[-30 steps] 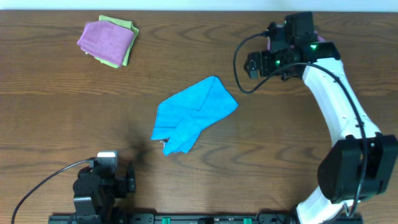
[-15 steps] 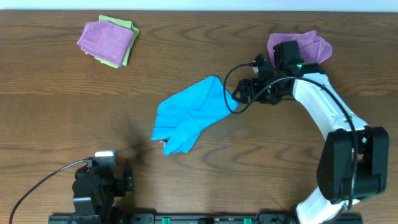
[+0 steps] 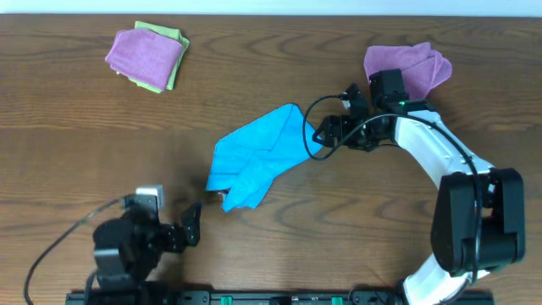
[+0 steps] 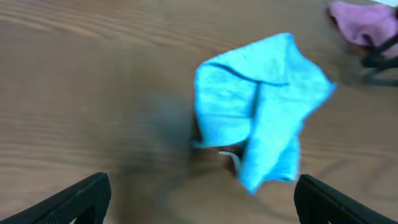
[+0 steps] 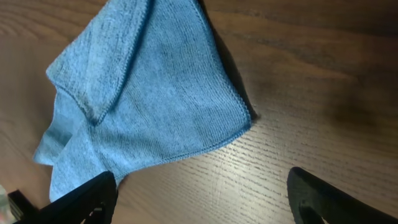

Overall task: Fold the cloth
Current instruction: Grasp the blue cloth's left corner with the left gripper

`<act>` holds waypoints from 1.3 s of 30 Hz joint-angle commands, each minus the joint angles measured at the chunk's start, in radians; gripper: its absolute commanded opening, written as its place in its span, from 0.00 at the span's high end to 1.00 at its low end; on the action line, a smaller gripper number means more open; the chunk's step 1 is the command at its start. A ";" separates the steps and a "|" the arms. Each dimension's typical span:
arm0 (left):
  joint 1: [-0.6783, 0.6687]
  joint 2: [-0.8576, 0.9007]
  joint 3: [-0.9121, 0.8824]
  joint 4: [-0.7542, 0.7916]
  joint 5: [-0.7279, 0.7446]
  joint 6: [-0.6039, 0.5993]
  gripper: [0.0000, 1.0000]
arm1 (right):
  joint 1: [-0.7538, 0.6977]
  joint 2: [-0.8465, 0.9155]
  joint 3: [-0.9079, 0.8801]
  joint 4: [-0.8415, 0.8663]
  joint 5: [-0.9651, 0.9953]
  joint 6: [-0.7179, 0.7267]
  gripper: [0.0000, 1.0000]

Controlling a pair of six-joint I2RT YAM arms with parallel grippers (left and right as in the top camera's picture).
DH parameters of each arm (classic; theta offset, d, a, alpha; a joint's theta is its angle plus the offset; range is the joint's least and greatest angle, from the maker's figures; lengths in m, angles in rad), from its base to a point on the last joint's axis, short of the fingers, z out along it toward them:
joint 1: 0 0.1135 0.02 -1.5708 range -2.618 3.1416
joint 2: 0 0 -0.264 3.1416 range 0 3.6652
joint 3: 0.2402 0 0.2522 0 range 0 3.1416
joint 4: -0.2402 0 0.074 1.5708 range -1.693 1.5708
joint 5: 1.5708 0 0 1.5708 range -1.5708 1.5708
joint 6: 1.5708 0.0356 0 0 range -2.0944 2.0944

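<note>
At the far left of the table, a folded pink cloth is seen stacked on a green one. Nearer, by the left front edge, the left gripper is held well above bare wood and pointed toward the centre. In the left wrist view its two fingers are spread wide with nothing between them, so it is released. The blue cloth is laid in the middle of the table, rumpled and partly folded over itself, with one flap doubled across the middle and a narrow end trailing toward the near left. A small white tag is shown at its near edge. The right gripper is positioned just beside the cloth's right corner, its fingers parted and empty. Whether a fingertip touches the fabric cannot be told, as the dark gripper body merges with its shadow from overhead. At the far right, a crumpled purple cloth is laid well apart from the blue one
</note>
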 commanded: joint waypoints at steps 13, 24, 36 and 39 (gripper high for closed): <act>-0.005 0.540 0.176 0.044 0.398 -0.386 0.05 | 0.015 0.077 -0.007 0.047 -0.010 0.093 0.14; -0.005 0.818 0.146 0.083 0.455 -0.492 0.05 | 0.018 0.077 -0.007 0.069 -0.014 0.111 0.14; -0.005 0.852 -0.085 0.537 0.568 -0.817 0.05 | 0.018 0.077 -0.007 0.069 -0.014 0.119 0.14; -0.005 0.852 -0.089 0.558 0.558 -0.852 0.05 | 0.018 0.077 -0.007 0.070 -0.014 0.119 0.14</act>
